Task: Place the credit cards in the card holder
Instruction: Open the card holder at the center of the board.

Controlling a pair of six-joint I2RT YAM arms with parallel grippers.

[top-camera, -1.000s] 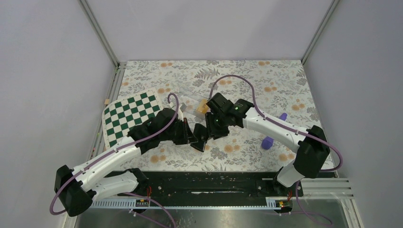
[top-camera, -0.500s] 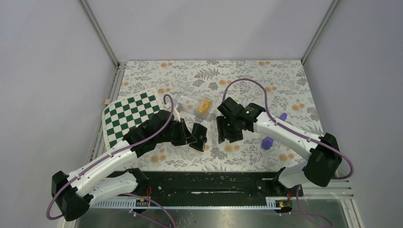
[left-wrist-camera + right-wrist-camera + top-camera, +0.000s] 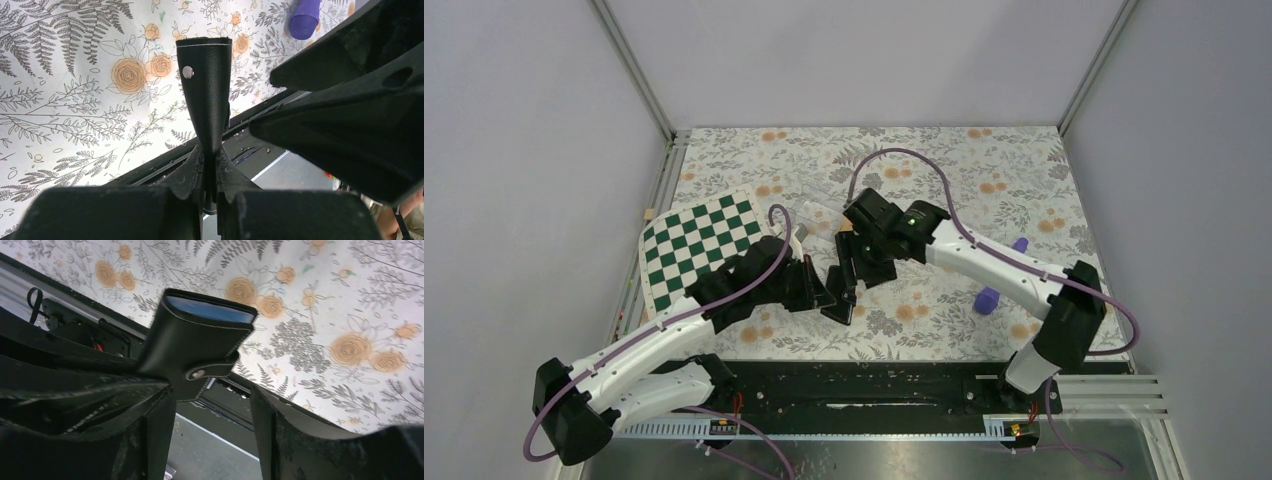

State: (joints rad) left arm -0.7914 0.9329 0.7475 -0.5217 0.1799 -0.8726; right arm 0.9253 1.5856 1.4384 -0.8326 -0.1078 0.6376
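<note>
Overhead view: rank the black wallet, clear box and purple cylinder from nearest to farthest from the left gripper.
1. black wallet, pinched in the left gripper itself.
2. clear box, behind it toward the back.
3. purple cylinder, off to the right.

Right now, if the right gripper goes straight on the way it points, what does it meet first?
Probably the wallet, held up by the left gripper; it sits just ahead of the open right gripper, though depth is unclear.
</note>
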